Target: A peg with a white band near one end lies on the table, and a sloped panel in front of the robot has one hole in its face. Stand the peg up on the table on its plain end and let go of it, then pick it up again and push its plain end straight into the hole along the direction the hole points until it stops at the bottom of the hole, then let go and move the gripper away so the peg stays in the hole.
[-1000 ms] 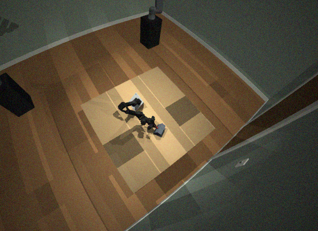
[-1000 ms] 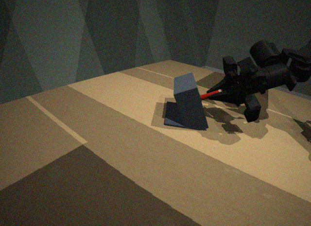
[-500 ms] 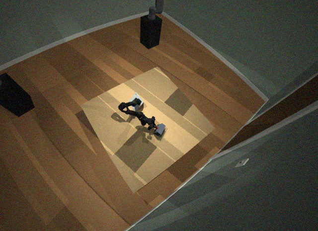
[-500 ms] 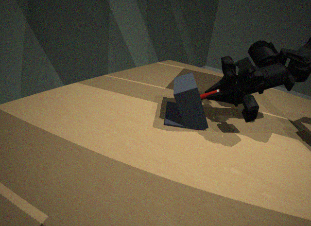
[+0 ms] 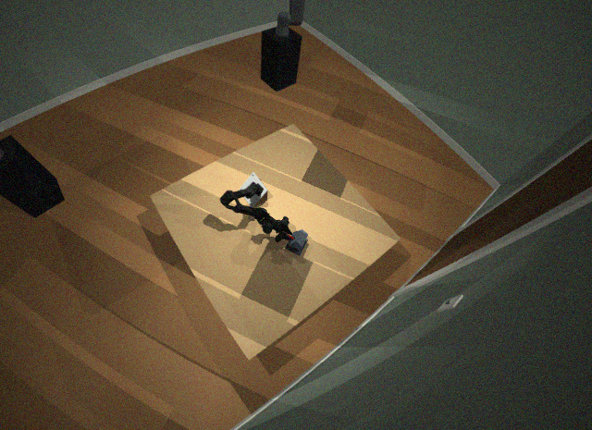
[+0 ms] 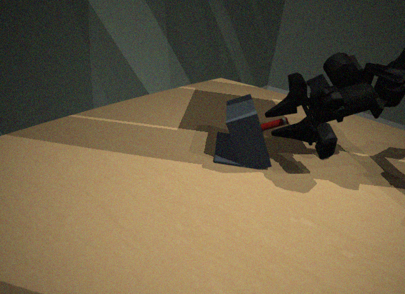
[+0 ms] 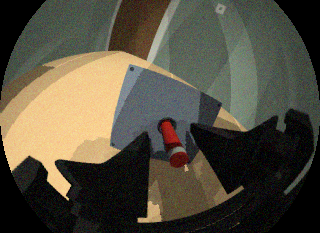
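The red peg [image 6: 271,124] [image 7: 171,138] stands out of the hole in the sloped panel [image 6: 247,139] [image 7: 142,105]. Its plain end is inside the hole and out of sight; its white-banded end points back toward the arm. How deep it sits cannot be told. In the top view the panel [image 5: 298,242] is small, with a bit of red at its face. My gripper [image 6: 274,123] [image 7: 169,131] is open, with one finger on each side of the peg and gaps between. The fingertips are near the panel's face.
The arm [image 5: 258,214] reaches from its white base plate [image 5: 252,178] across the table [image 5: 334,234]. Black blocks [image 5: 280,62] [image 5: 33,181] stand on the floor beyond the table. Walls rise around the room.
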